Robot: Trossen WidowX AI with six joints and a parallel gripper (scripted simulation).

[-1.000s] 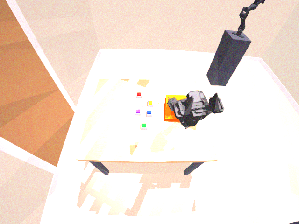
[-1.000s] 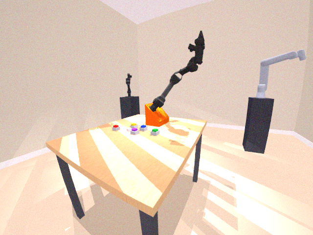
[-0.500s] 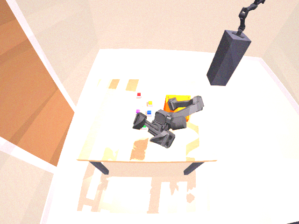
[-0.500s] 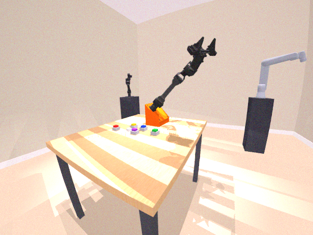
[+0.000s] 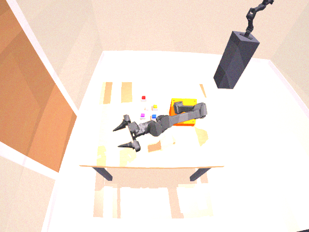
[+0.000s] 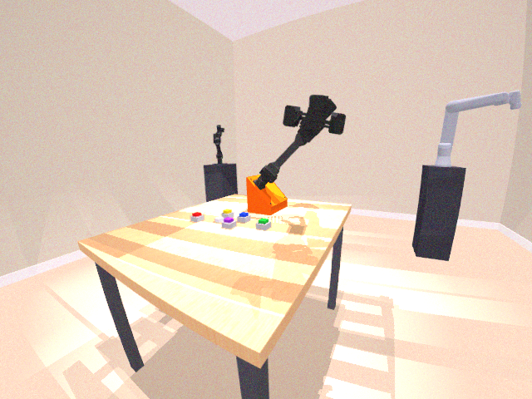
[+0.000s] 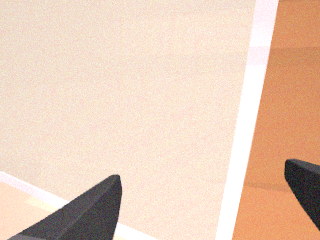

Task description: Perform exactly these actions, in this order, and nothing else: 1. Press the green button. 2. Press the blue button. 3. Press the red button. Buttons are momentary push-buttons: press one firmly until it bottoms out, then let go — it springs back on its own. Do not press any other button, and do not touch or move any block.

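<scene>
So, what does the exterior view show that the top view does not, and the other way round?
Only the exterior view shows the green button; in the top view the arm covers it. It also shows how high the gripper is above the table.

Both views show both fingers spread wide with nothing between them.

Both views show the red button, the yellow button, the purple button, the blue button and the orange base.
</scene>
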